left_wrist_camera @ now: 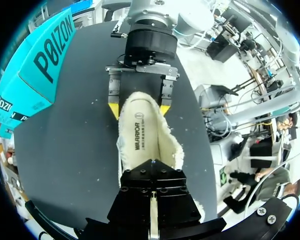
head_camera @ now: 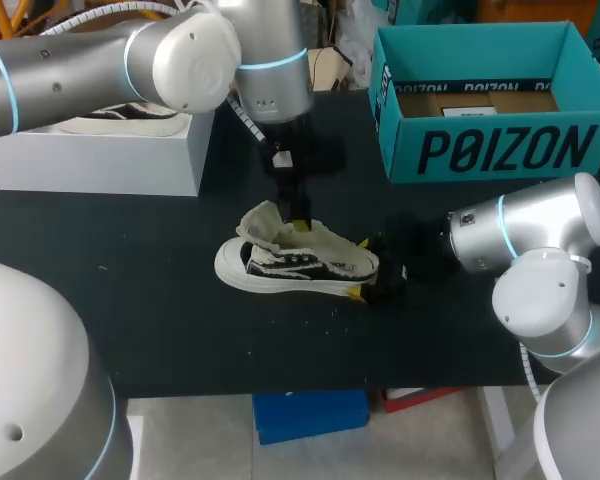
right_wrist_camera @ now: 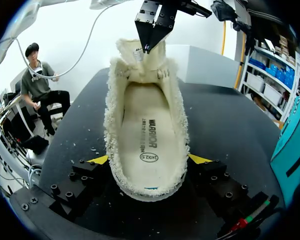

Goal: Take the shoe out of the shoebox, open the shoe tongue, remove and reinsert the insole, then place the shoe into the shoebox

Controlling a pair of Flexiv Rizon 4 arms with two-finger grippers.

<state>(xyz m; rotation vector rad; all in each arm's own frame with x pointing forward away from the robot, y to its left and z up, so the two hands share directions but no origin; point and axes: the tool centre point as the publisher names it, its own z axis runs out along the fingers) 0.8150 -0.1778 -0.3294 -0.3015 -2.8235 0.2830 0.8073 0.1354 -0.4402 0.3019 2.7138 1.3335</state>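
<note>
From above, a low black-and-cream shoe [head_camera: 290, 268] with a white rubber sole is lying on its sole at the middle of the matte black tabletop [head_camera: 130, 300]. Its frayed, fleecy cream collar is spreading wide. The left hand [head_camera: 300, 222] is shut beside the raised tongue [head_camera: 265, 222], while the right hand [head_camera: 360, 268] is bracketing the heel end. A teal cardboard shoebox [head_camera: 500, 150] is standing open at the far right, well apart from the shoe. A plain white box [head_camera: 100, 165] is sitting at the far left.

In the left wrist view, the left hand's black fingers are pressing together into a wedge over the shoe's mouth. Ahead of them, the smooth cream insole [left_wrist_camera: 140, 135] is lying flat inside. The right hand's two yellow tips are touching the heel from either side.

In the right wrist view, the right hand's yellow tips are clamping the shoe's shaggy sides, one at each flank of the heel. The insole, oval and bearing dark print, is filling the shoe's bed. Beyond it, the left hand's shut fingers are in front of the tongue, which is standing upright.
</note>
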